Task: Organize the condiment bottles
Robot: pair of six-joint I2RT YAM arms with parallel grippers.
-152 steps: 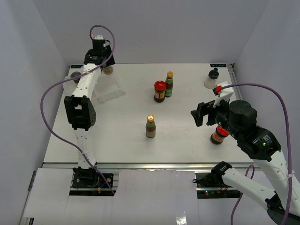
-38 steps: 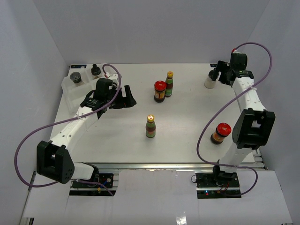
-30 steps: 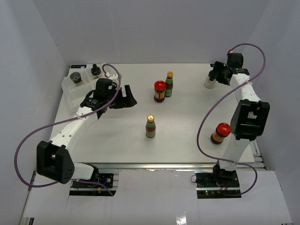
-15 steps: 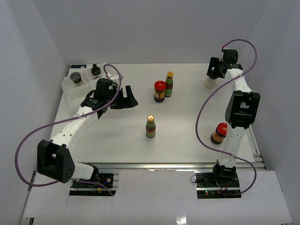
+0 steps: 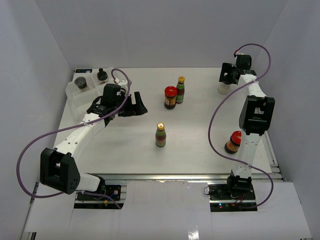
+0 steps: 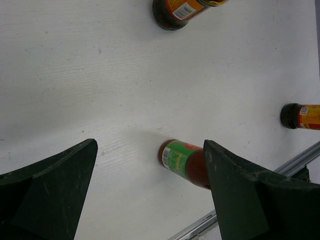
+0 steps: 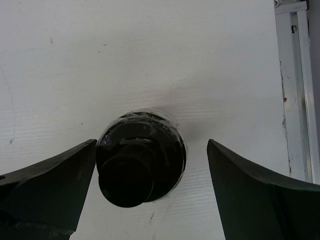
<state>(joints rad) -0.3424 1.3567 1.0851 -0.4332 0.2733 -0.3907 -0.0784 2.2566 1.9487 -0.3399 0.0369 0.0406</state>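
On the white table [image 7: 210, 55] stands a clear, black-capped shaker [image 7: 141, 162].

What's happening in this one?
Sorting is under way. The right hand, open, hangs over the black-capped shaker in the far right corner, not yet gripping it. The left hand, open and empty, hovers short of a yellow-capped bottle. A dark-lidded jar and a second shaker already sit in the clear tray.

The table [image 5: 200, 155] is white. The middle sauce bottle [image 5: 160, 136] has a yellow cap and green label, the right-edge jar [image 5: 233, 142] a red lid, the shaker [image 7: 141, 157] a black cap.
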